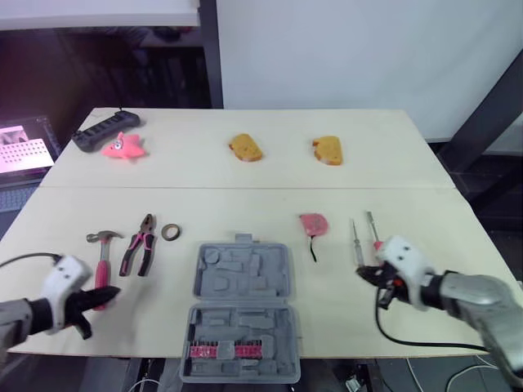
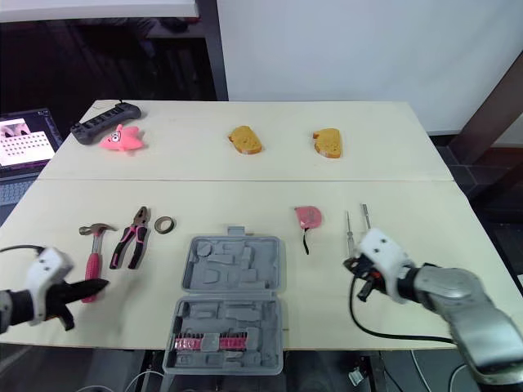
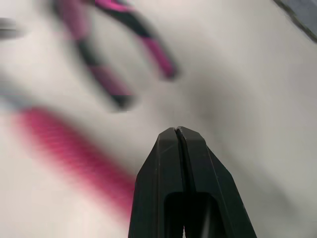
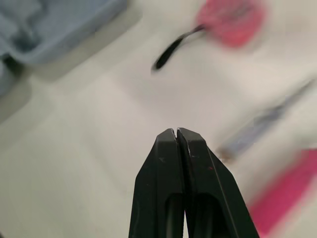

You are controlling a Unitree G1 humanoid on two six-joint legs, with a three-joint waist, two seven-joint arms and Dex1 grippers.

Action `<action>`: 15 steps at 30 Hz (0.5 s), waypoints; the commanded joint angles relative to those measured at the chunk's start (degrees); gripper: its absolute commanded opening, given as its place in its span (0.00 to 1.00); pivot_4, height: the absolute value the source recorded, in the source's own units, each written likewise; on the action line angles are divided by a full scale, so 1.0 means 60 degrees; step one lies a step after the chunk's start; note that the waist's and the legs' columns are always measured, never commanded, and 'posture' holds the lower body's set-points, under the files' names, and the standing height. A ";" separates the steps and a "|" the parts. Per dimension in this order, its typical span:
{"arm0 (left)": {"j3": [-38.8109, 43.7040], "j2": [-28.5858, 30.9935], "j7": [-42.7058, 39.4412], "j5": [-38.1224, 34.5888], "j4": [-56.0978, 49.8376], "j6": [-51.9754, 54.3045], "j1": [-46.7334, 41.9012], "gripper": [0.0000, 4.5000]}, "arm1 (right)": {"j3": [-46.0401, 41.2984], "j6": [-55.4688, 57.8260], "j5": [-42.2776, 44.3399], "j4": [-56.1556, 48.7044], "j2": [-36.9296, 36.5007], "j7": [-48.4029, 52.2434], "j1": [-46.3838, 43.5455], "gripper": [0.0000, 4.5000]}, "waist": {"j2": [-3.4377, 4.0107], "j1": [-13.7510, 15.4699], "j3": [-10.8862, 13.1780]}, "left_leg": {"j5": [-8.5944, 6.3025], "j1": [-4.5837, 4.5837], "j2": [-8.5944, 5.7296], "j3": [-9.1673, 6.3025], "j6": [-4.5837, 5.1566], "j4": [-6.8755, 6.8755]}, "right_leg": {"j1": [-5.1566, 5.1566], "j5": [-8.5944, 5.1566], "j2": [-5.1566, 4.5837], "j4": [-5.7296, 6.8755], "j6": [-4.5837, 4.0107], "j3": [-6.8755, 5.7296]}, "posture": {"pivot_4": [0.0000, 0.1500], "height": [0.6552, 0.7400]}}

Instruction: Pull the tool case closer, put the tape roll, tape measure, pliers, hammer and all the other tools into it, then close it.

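- Tool case (image 1: 241,273) lies open at the 6 o'clock side of the table (image 1: 245,208). Both grey moulded halves face up. The near half carries a red strip of bits and reaches just over the table's near edge.
- Clock directions below are read from the case, with 12 pointing away from the robot.
- Tape roll (image 1: 170,232) lies flat at about 10 o'clock, near the case's far left corner.
- Pliers (image 1: 139,243) lie just beyond the roll at 9 to 10 o'clock, pink-and-black handles toward the robot, apart from the roll.
- Hammer (image 1: 102,260) lies farther out at 9 o'clock, beside the pliers, with its head away from the robot and its pink handle pointing back.
- Left gripper (image 3: 177,130) is low over the table at 8 o'clock, its fingers pressed together on nothing. The tip is at the near end of the hammer handle; whether it touches cannot be told.
- Tape measure (image 1: 313,224), pink with a black strap trailing toward the robot, lies at 1 to 2 o'clock.
- Screwdriver (image 1: 356,238) and pink-handled screwdriver (image 1: 373,225) lie side by side at 2 to 3 o'clock, shafts pointing away.
- Right gripper (image 4: 177,131) is at 3 o'clock, just beside the near ends of the two screwdrivers, its fingers clenched and empty.
- Across the far half of the table, well apart from the tools:
  - two bread-shaped pieces (image 1: 245,148) at 12 and 1 o'clock;
  - a pink star toy (image 1: 122,146) touching a black power strip (image 1: 102,131) at 11 o'clock.
- Laptop (image 2: 24,135) sits off the table's left side.
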 commanded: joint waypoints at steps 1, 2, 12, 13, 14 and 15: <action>0.0793 0.0544 0.0148 0.0431 0.1670 -0.0888 -0.0082 0.13 | -0.1631 -0.1688 0.0260 0.1478 -0.0116 0.1025 0.0647 0.20 | -0.0009 -0.0016 0.0005 | -0.0001 -0.0001 0.0000 0.0003 0.0000 -0.0003 | 0.0003 0.0000 -0.0001 -0.0015 0.0000 0.0000 | 1.00 1.00; 0.0901 0.0681 0.0267 0.0541 0.2166 -0.1090 -0.0164 0.19 | -0.1884 -0.2160 0.0188 0.2072 -0.0196 0.1254 0.0831 0.29 | -0.0006 -0.0038 0.0007 | -0.0001 -0.0002 0.0000 0.0009 0.0001 -0.0004 | 0.0005 0.0000 -0.0004 -0.0024 0.0000 0.0002 | 1.00 1.00; 0.1749 0.1102 0.0200 0.0384 0.5125 -0.2140 -0.0665 0.99 | -0.3186 -0.4296 0.0415 0.5558 -0.0248 0.1859 0.0764 1.00 | 0.0007 -0.0086 0.0028 | -0.0002 0.0011 0.0003 0.0025 0.0000 -0.0012 | 0.0004 0.0006 -0.0003 -0.0019 -0.0011 0.0012 | 1.00 1.00; 0.1743 0.1100 0.0194 0.0374 0.5197 -0.2173 -0.0712 0.99 | -0.3148 -0.4370 0.0412 0.5597 -0.0241 0.1854 0.0762 1.00 | 0.0007 -0.0080 0.0027 | -0.0002 0.0010 0.0002 0.0025 -0.0001 -0.0009 | 0.0005 0.0007 -0.0003 -0.0019 -0.0012 0.0014 | 1.00 1.00; 0.1732 0.1102 0.0189 0.0369 0.5254 -0.2202 -0.0751 0.99 | -0.3115 -0.4419 0.0412 0.5614 -0.0241 0.1849 0.0760 1.00 | 0.0007 -0.0076 0.0027 | -0.0002 0.0010 0.0002 0.0025 -0.0001 -0.0009 | 0.0006 0.0007 -0.0004 -0.0018 -0.0012 0.0014 | 1.00 1.00; 0.1724 0.1103 0.0192 0.0366 0.5295 -0.2227 -0.0778 0.99 | -0.3091 -0.4440 0.0423 0.5611 -0.0237 0.1834 0.0748 1.00 | 0.0007 -0.0074 0.0028 | -0.0002 0.0010 0.0002 0.0025 -0.0001 -0.0009 | 0.0006 0.0007 -0.0004 -0.0019 -0.0012 0.0014 | 1.00 1.00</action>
